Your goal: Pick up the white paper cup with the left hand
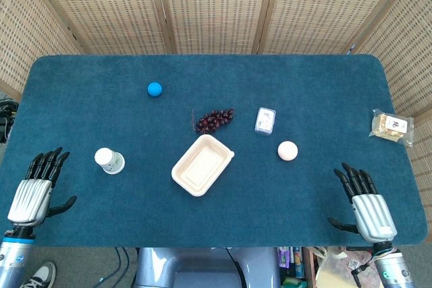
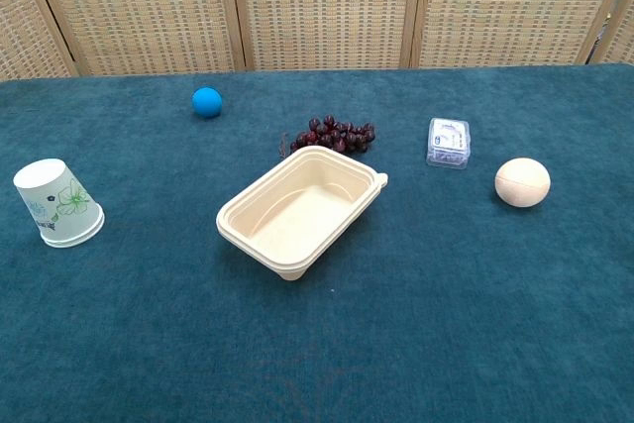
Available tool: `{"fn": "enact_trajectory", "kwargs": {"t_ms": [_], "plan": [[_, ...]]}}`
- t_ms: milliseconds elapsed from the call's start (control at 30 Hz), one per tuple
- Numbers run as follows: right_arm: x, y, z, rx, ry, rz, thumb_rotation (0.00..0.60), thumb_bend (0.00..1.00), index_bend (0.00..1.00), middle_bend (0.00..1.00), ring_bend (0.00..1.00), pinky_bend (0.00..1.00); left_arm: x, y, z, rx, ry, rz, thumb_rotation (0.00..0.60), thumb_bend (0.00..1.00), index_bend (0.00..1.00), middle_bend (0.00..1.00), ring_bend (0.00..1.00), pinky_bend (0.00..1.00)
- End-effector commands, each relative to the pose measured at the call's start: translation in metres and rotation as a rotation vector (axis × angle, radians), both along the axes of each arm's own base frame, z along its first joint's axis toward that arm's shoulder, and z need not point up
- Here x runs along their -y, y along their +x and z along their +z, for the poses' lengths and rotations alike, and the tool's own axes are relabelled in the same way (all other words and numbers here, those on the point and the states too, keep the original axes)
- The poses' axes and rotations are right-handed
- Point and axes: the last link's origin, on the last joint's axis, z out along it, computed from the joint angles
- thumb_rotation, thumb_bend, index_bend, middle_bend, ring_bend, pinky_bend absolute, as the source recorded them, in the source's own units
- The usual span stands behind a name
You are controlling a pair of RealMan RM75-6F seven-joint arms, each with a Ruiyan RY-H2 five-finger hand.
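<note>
Still untouched, the white paper cup (image 1: pixel 109 160) stood upside down, left of frame centre in head view. Left hand (image 1: pixel 37 190) lay spread at lower left, holding nothing, w/ fingers apart. Best approach: reach sideways, wrap fingers round the wall, squeeze lightly, since thin paper probably crushes.

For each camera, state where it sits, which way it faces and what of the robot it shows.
Head view: sits high, looks steeply down on the whole table; left robot hand and right robot hand show at the near edge, empty, fingers spread.
Chest view: sits low, faces forward across the table toward the wicker screen; no robot body shows.
Shared: paper cup upside down, tray, grapes.
</note>
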Motion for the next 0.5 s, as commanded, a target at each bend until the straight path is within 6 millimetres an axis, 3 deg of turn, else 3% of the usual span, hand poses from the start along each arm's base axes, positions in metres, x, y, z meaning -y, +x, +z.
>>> {"fn": "enact_trajectory", "kwargs": {"t_ms": [33, 500], "plan": [[-0.0003, -0.0016, -0.0019, -0.014, 0.002, -0.008, 0.600, 0.09, 0.00, 0.00, 0.00, 0.00, 0.0000, 0.0000, -0.0007, -0.001, -0.002, 0.001, 0.600, 0.25, 0.00, 0.00, 0.00, 0.00], [0.0018, -0.0022, -0.0014, -0.029, -0.012, -0.007, 0.600, 0.09, 0.00, 0.00, 0.00, 0.00, -0.0018, 0.0018, 0.0004, 0.018, -0.004, -0.008, 0.600, 0.25, 0.00, 0.00, 0.00, 0.00]]}}
